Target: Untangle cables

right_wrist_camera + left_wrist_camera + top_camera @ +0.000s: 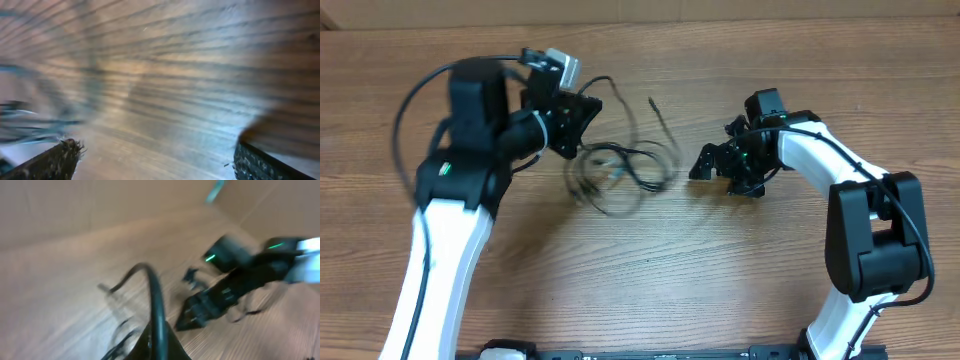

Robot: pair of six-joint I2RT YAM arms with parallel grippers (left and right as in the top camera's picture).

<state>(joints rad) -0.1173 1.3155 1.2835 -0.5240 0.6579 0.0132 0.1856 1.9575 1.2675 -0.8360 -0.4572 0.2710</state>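
Cables (620,165) hang as a loose black tangle from the left fingers above the wooden bench (650,280), just above the middle of the overhead frame and between the two arms. The tangle's long axis runs left to right. One free strand climbs toward the upper right and ends in a small plug, and another loop rises at the upper left beside the left arm. The left fingers (578,125) sit at the tangle's left edge and are closed. In the blurred left wrist view a single black cord (150,290) arcs up out of the bottom centre where those fingers are, so they look to be pinching a strand, though the contact itself is smeared. The right fingers (703,162) stand wide apart and empty, just right of the tangle and aimed left at it. Their own view shows only bare bench between them, with faint cord streaks at the far left edge. The left arm is therefore the one already at the cords, and the right would have to reach left along the tangle's axis to take an opposite strand. No brand, label or writing can be read anywhere.
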